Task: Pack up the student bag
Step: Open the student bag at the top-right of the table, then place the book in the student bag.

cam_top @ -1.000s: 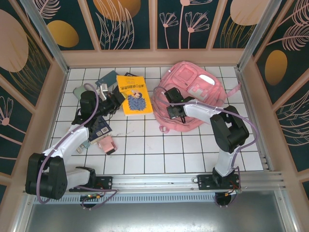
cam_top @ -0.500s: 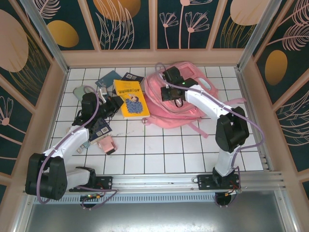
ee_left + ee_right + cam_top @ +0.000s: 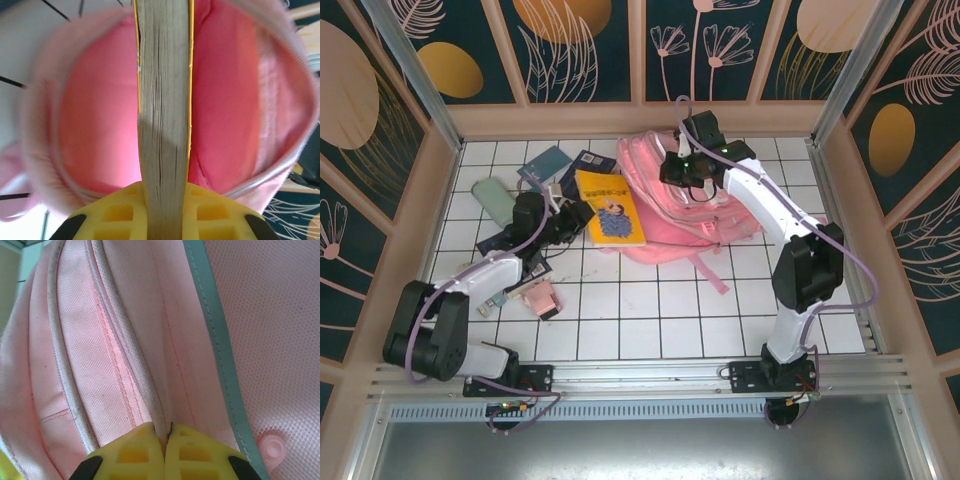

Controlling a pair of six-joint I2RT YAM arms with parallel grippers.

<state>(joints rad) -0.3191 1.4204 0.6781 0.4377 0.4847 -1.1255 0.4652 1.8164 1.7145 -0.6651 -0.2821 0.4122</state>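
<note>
As the right gripper, clenched on a piped seam, had hauled the student bag upward at the rear of the table, the left gripper, clamped on the yellow book, had advanced it to the bag's mouth; insertion appeared imminent.

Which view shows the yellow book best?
Top external: the yellow book shows its cover, lying at the student bag mouth. Left wrist gives its page edge end-on between pink walls; right wrist looks at bag fabric.
</note>
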